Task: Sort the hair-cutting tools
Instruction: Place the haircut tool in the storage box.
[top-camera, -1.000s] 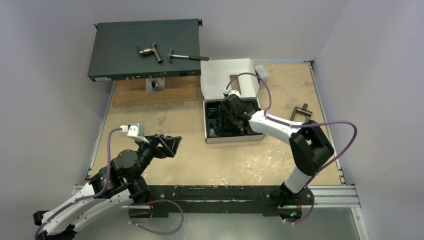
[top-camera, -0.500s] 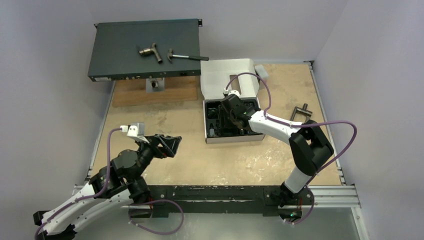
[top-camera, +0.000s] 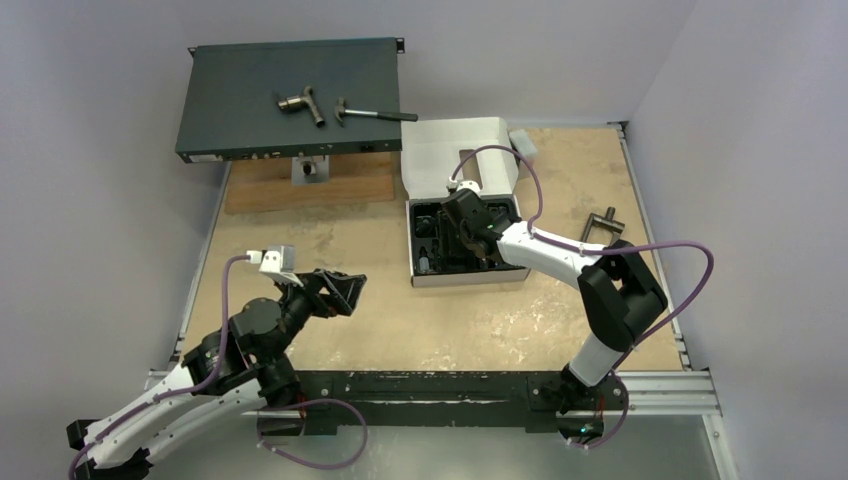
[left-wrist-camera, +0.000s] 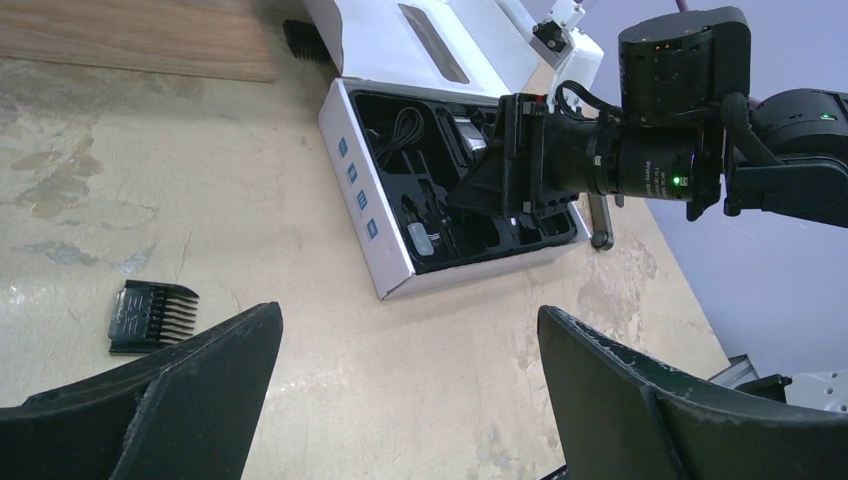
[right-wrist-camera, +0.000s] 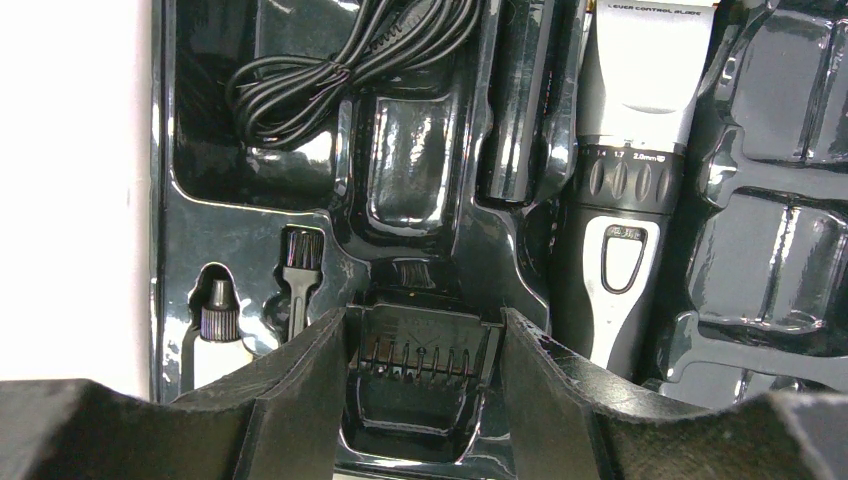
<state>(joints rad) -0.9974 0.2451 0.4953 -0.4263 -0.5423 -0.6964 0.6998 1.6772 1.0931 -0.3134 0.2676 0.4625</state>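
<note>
With the clipper boxed, your right gripper pinches one comb at the tray's lower centre, while your left gripper hangs spread, a stray comb apparently still to be collected from the table, lower left.

The clipper is showing small print, roughly "LEVER CONTROL BLADE", on its silver head, and "1.7 2.0mm" above its ribbed ring.

I see my right tool gripping a black comb by its sides at the tray, clipper alongside, coiled cable upper left.
</note>
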